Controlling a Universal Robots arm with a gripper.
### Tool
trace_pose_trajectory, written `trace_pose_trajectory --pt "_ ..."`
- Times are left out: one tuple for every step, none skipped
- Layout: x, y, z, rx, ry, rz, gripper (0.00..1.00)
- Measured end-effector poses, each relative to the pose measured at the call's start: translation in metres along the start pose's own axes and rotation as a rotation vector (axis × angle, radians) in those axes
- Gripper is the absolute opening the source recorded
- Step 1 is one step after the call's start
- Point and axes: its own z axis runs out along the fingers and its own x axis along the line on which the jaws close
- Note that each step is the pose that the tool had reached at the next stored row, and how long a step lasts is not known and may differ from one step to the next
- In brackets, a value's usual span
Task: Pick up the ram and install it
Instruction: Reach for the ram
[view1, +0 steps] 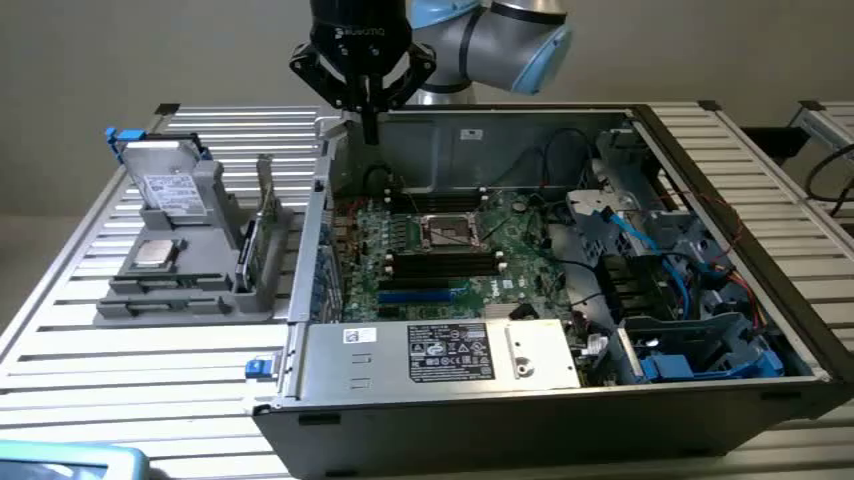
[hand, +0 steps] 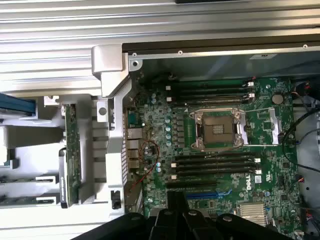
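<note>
On the slatted table (view1: 80, 340), the thin green ram (hand: 71, 150) is held edgewise in a rack (view1: 167, 297); the gripper (view1: 370, 128) is closed, empty.

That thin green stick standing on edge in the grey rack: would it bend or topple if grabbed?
The long, thin green circuit-board stick is probably stiff and light, being a flat narrow board. Standing on edge in the grey plastic rack, it would likely topple without that slot.

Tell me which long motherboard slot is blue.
The blue slot closest to the labelled silver box. The slots between it and the CPU socket, and those beyond the socket, are black.
</note>
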Motion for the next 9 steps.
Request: trace_pose_trajectory --pt "0.0 0.0 0.0 0.0 0.0 0.0 0.11" --pt "0.0 0.0 0.0 0.0 0.0 0.0 0.11" --pt "0.0 0.0 0.0 0.0 0.0 0.0 0.11" --pt "0.0 0.0 0.0 0.0 0.0 0.0 0.11" --pt "0.0 0.0 0.0 0.0 0.0 0.0 0.11" --pt "0.0 0.0 0.0 0.0 0.0 0.0 0.11" --pt "0.0 0.0 0.0 0.0 0.0 0.0 0.11" --pt "0.0 0.0 0.0 0.0 0.0 0.0 0.11" --pt "0.0 0.0 0.0 0.0 0.0 0.0 0.11"
